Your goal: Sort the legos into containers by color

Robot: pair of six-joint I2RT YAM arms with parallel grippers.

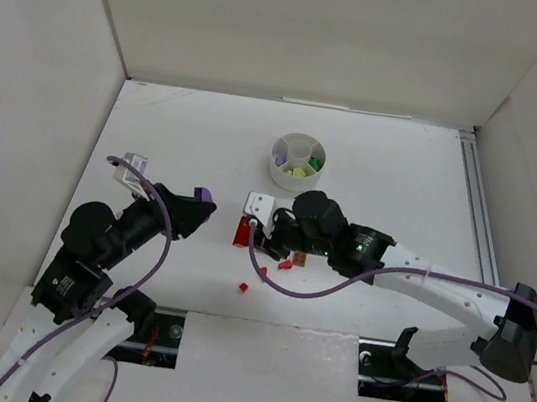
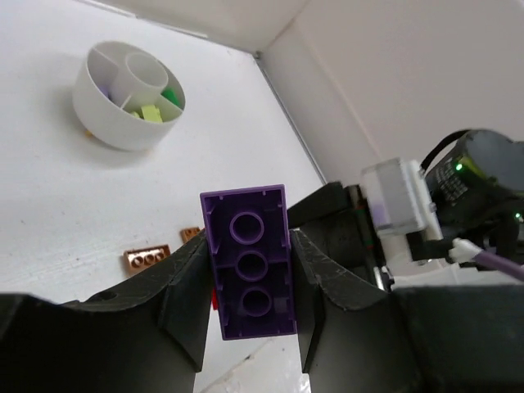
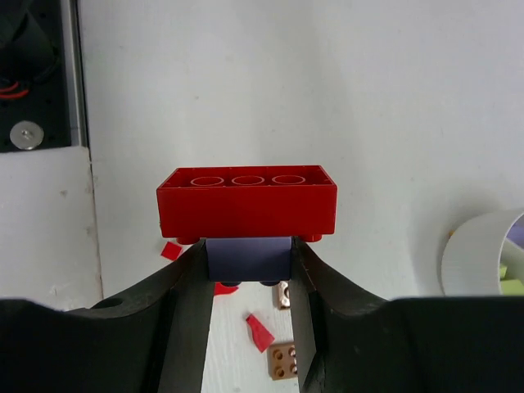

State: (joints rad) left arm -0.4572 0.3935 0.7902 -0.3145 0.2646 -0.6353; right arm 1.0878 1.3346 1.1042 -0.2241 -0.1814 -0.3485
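1. Left pincer (image 2: 250,282) clamps a purple brick (image 2: 248,246) by its long sides, hollow underside facing the wrist camera, left of the table's (image 1: 177,137) centre.
2. To its right, the right pincer (image 3: 248,274) pinches a dark brick (image 3: 248,256) with a red brick (image 3: 246,201) stuck across it.
3. Red scraps (image 1: 244,286) and orange-brown bricks (image 1: 298,257) lie loose on the table beside the right pincer.
4. Farther back and slightly right, the round white dish (image 1: 280,175) holds a lime-yellow piece (image 1: 298,172), a green piece (image 1: 316,163) and a purple piece (image 1: 282,160) in separate wedges.
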